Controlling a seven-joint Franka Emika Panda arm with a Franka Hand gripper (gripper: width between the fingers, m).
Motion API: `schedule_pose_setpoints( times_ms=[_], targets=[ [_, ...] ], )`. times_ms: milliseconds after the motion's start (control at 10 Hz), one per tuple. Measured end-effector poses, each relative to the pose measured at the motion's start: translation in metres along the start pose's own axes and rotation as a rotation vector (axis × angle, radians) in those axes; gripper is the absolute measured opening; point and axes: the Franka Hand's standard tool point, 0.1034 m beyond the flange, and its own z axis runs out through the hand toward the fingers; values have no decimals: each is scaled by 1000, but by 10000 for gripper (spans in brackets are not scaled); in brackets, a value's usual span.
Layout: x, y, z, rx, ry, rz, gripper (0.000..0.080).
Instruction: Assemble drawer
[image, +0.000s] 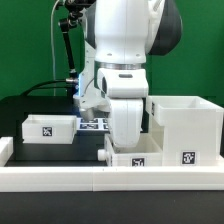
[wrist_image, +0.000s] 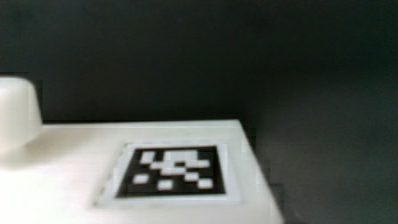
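The tall boxy housing (image: 185, 125) stands at the exterior view's right with a tag low on its front. One shallow tray (image: 48, 127) lies at the left. The second tray (image: 140, 157) sits by the front rail, against the housing's left side. My gripper (image: 123, 148) hangs straight down onto this tray's left part, and the hand's body hides its fingertips. The wrist view shows a white tray face (wrist_image: 71, 160) with a square tag (wrist_image: 175, 172) very close. No fingers show clearly there, and a blurred white rounded shape (wrist_image: 15, 115) sits at the picture's edge.
The marker board (image: 93, 124) lies flat behind the arm, between the left tray and the housing. A low white rail (image: 100, 180) runs along the table's front, and a short rail piece (image: 4, 150) sits at the left. The table top is black.
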Motion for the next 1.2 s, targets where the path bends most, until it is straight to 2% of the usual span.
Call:
schedule_pose_setpoints(
  times_ms=[700,900,1200],
  targets=[
    [-1,-1,1,2,1,5,42],
    [3,0,3,-25,4,20,42],
    [5,-1,4,-21,6,55,42]
  ],
)
